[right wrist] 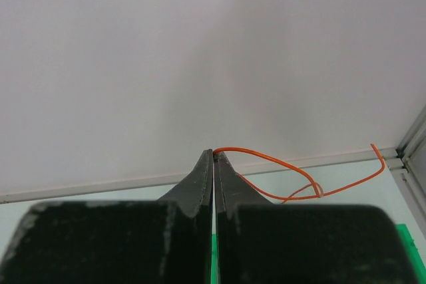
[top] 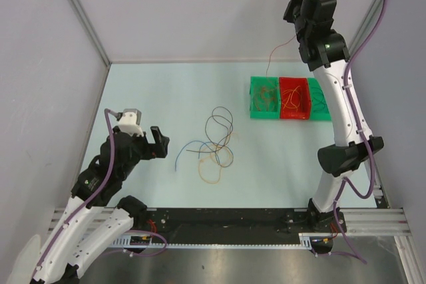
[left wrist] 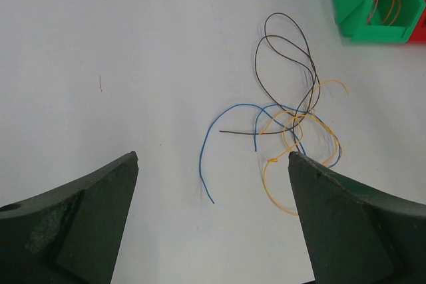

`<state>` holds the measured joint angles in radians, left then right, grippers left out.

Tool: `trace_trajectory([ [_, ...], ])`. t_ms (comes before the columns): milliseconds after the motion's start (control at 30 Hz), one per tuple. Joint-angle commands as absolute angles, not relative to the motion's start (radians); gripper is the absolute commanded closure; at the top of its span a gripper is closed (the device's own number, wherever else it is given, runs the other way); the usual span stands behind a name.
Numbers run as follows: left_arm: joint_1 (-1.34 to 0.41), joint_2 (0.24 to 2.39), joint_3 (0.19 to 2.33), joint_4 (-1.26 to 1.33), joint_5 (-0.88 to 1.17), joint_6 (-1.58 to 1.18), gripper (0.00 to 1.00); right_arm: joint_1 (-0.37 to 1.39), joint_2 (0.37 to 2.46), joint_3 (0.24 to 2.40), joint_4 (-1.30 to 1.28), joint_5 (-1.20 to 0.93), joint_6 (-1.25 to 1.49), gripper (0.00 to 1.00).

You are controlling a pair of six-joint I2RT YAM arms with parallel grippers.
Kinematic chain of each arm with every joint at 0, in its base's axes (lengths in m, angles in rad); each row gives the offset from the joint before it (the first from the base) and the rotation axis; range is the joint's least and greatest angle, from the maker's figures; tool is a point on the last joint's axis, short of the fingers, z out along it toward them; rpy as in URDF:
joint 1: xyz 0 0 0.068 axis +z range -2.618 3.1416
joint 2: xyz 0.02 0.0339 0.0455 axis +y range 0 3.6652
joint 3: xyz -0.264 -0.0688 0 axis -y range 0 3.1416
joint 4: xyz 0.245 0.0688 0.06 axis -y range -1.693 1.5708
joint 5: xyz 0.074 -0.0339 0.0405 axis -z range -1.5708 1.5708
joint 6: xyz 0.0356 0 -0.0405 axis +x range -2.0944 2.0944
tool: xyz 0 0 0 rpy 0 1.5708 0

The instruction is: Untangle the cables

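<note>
The right gripper (right wrist: 213, 155) is lifted high over the far right corner of the bench, its fingers pressed together on one thin orange-red wire (right wrist: 303, 181). From above, the wire hangs down to the far rim of a green plastic bin (top: 253, 98) that already holds loose wires. A red plastic bin (top: 296, 115) sits touching it on the side nearer the right edge. The remaining cables (top: 214, 141), thin dark brown, blue and orange loops, lie crossed over one another on the pale mint bench top (top: 166, 91), around the middle and nearer the front edge. The left gripper (left wrist: 213, 157) hangs over the bench between them and the left edge, fingers spread wide and holding nothing, with a free blue end just ahead of it. The pinch on the lifted wire is very slim, so a sideways swing could pull it free, and it would then fall outside the bin. Its dangling tail could also snag the wires inside and pull them out. On the other side, the blue strand passes through the orange and brown loops, so pulling it would probably drag or tighten the whole clump.
</note>
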<state>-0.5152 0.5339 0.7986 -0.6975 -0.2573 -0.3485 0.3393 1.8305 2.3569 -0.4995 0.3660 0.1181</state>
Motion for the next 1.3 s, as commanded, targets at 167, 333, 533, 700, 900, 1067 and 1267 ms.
trace_trajectory([
  [167,-0.506,0.525,0.798,-0.666,-0.247,-0.345,0.00,0.284,1.802,2.278,-0.477,0.400,0.130,1.00],
  [333,-0.506,0.529,0.798,-0.667,-0.250,-0.345,0.00,0.217,1.773,2.203,-0.469,0.379,0.156,1.00],
  [533,-0.506,0.537,0.799,-0.669,-0.252,-0.345,0.00,0.137,1.715,2.056,-0.456,0.342,0.187,1.00],
  [700,-0.505,0.543,0.799,-0.669,-0.250,-0.345,0.00,0.114,1.651,1.873,-0.397,0.305,0.218,1.00],
  [900,-0.505,0.546,0.799,-0.669,-0.252,-0.345,0.00,0.114,1.614,1.701,-0.344,0.255,0.273,1.00],
  [1067,-0.505,0.548,0.799,-0.669,-0.252,-0.345,0.00,0.123,1.612,1.599,-0.313,0.200,0.334,1.00],
  [1267,-0.505,0.548,0.799,-0.669,-0.252,-0.345,0.00,0.127,1.632,1.536,-0.288,0.146,0.396,1.00],
])
